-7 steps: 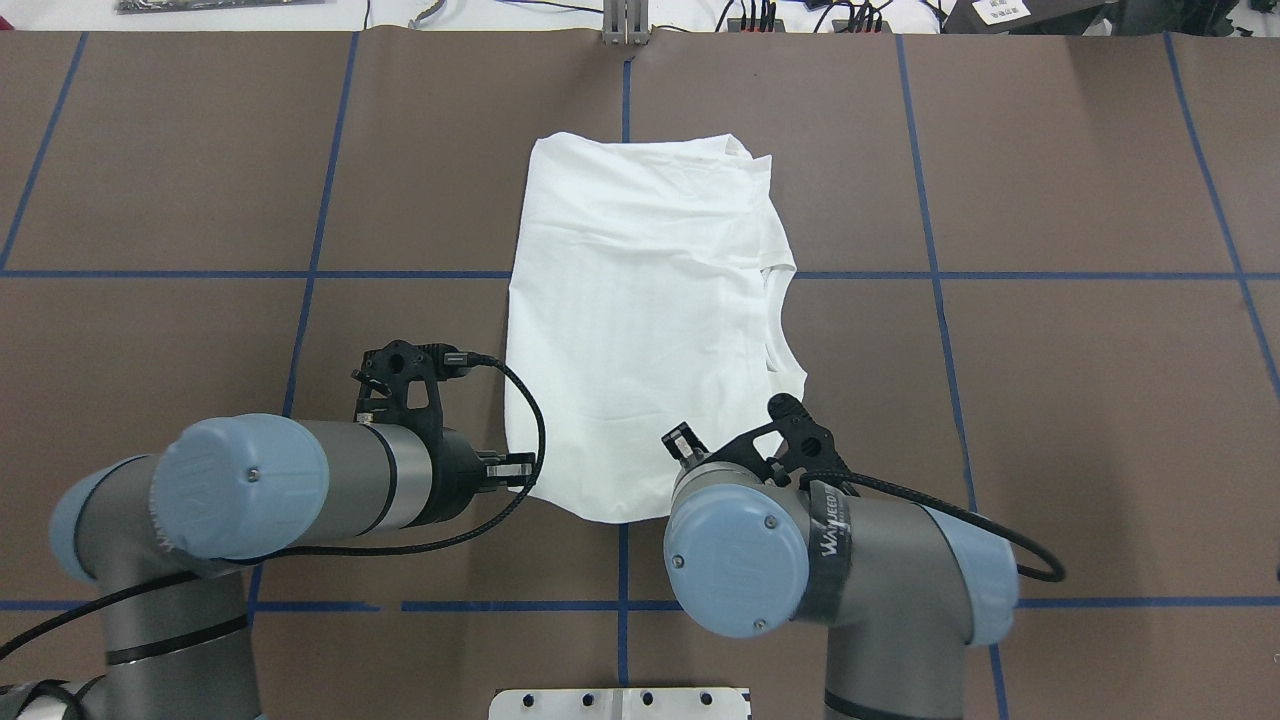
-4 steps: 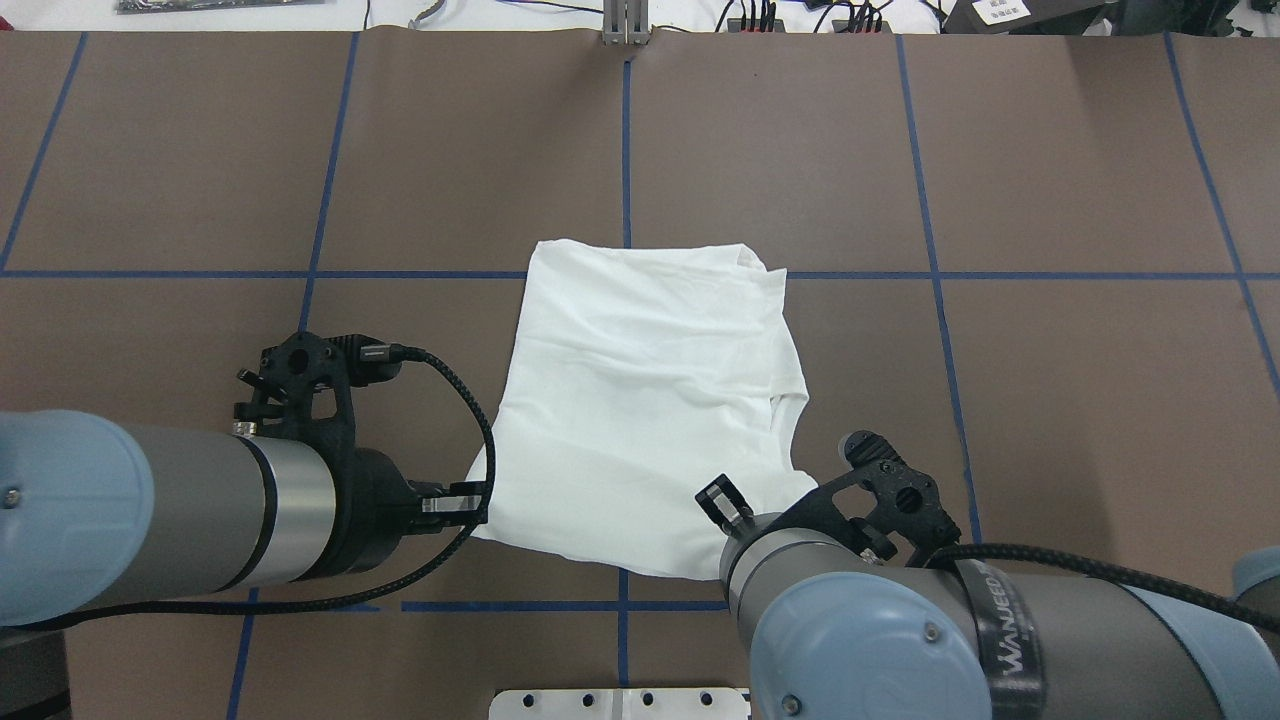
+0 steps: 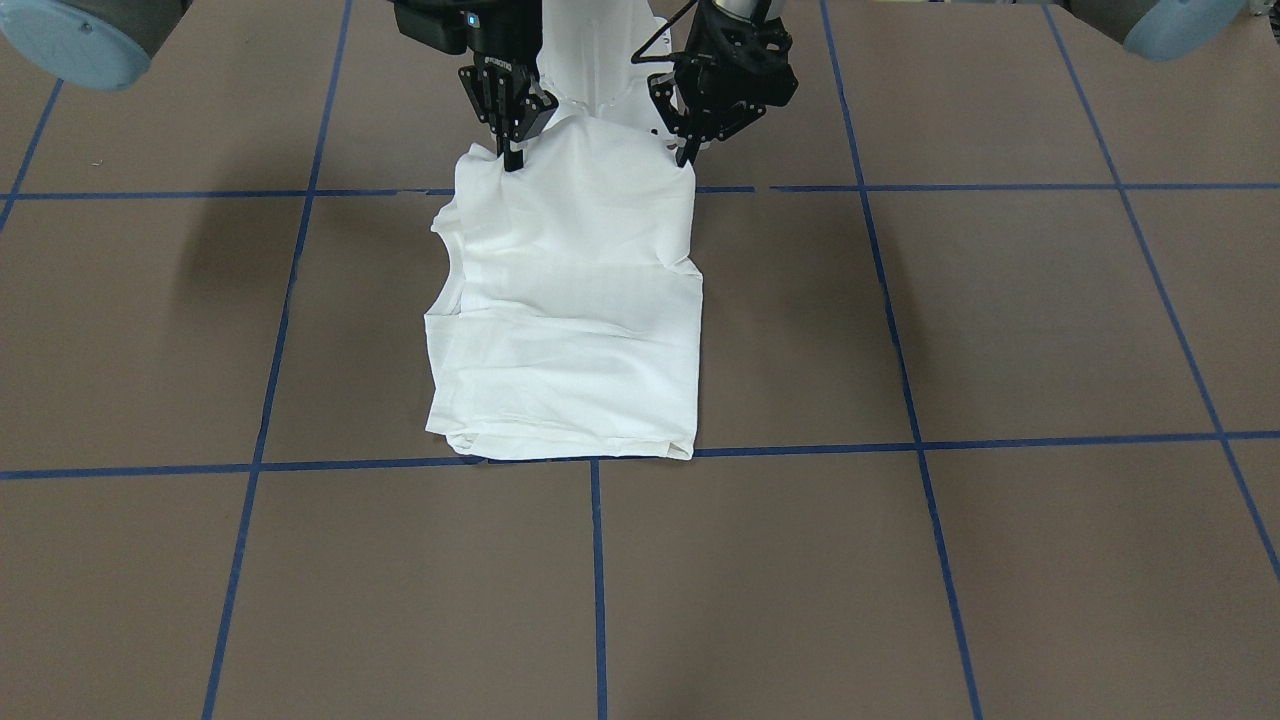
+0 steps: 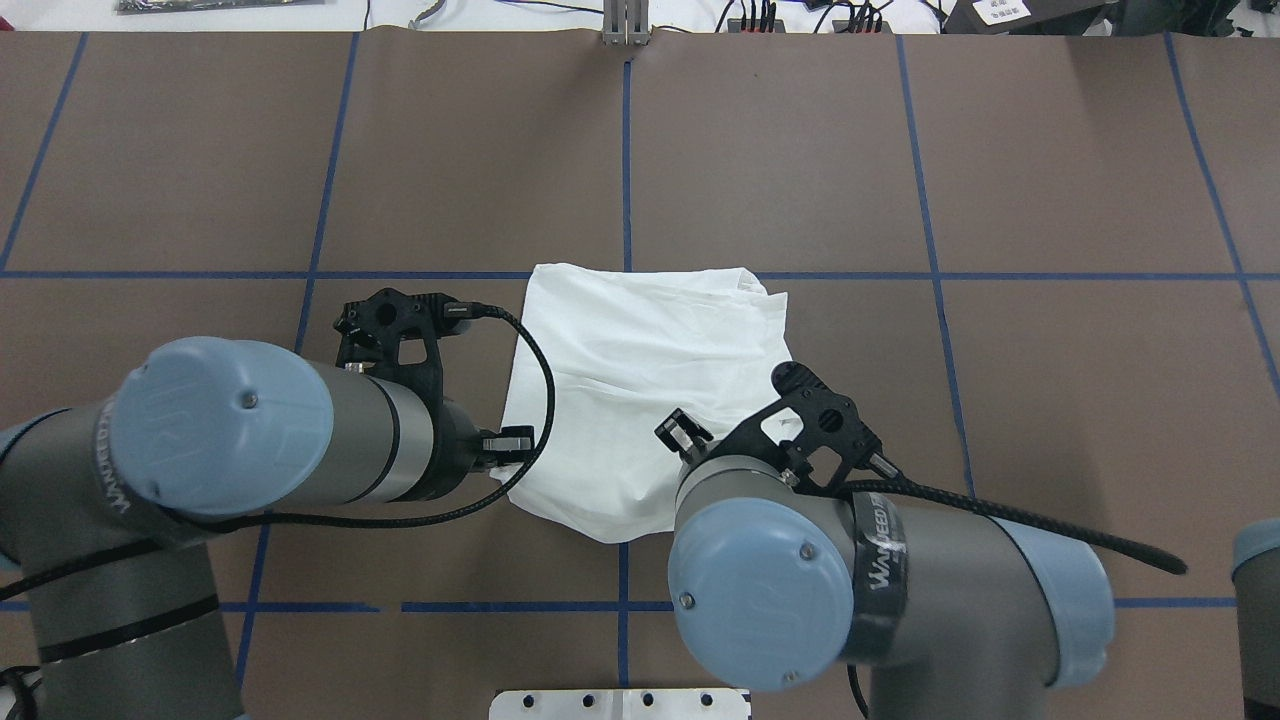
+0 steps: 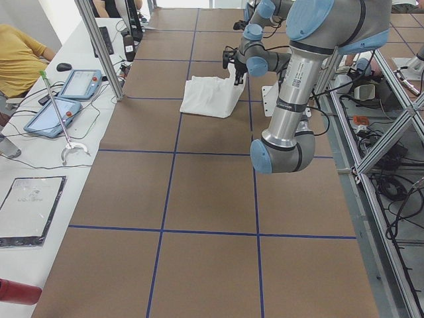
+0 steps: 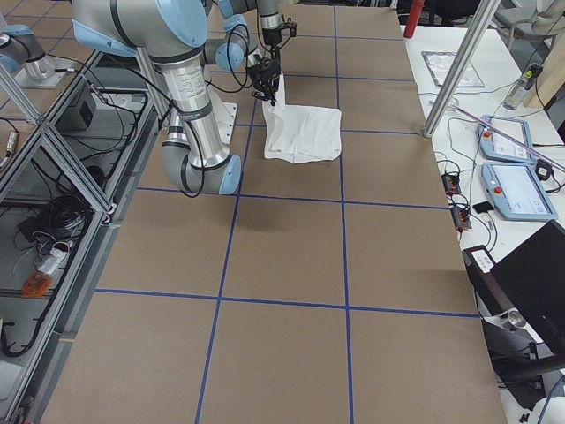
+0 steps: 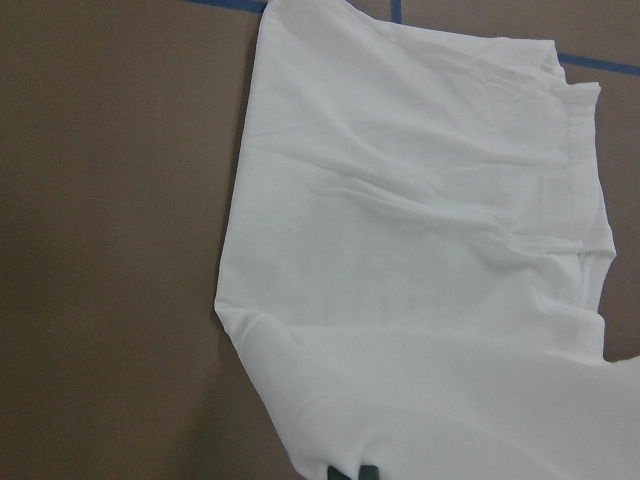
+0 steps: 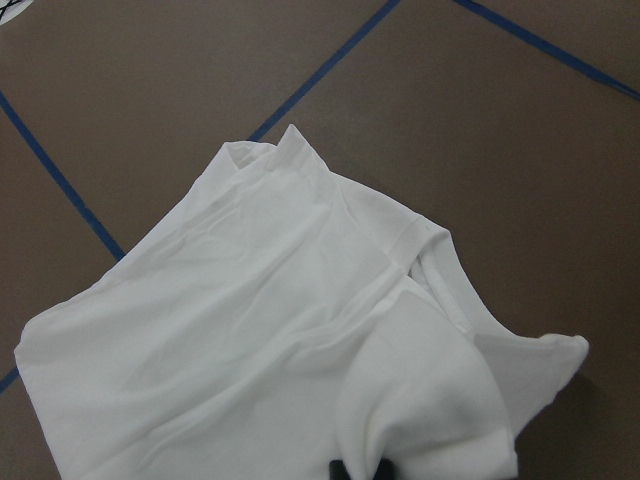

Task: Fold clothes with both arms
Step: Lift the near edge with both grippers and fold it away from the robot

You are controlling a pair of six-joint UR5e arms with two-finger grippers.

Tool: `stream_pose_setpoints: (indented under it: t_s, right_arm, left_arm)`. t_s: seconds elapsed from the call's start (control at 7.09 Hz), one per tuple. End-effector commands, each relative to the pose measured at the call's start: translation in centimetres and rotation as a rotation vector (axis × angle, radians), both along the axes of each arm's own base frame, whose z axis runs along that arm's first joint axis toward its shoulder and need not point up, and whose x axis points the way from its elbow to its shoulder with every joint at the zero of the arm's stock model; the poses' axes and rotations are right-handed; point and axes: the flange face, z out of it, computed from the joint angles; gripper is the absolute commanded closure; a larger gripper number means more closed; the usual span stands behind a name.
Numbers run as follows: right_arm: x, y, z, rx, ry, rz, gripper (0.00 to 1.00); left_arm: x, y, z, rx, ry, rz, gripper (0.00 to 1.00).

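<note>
T-shirt (image 3: 570, 330): white, folded; far part flat near the middle of the worktop (image 3: 900, 560), toward its robot-side edge; near edge lifted
Left fingers (image 3: 684, 150): closed on one raised corner
Right fingers (image 3: 511, 155): closed on the other raised corner

The left gripper (image 3: 686, 152) and right gripper (image 3: 512, 158) are lowering the T-shirt's (image 4: 640, 370) near edge and moving it farther away. Its far edge is sliding nearer the robot.

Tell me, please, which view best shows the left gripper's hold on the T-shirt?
The exterior front-facing view: the left gripper shows whole, jaws shut on a raised corner of the T-shirt. Overhead, its wrist hides most of it; the left wrist view catches only dark tips; side views show it small.
</note>
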Motion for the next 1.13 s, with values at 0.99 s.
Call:
stream_pose_setpoints:
  t_s: [0.99]
  right_arm:
    - [-6.2, -15.9, 6.0, 0.131, 0.103, 0.049, 1.00]
  left_arm:
    - [9.4, -19.2, 4.6, 0.085, -0.076, -0.166, 1.00]
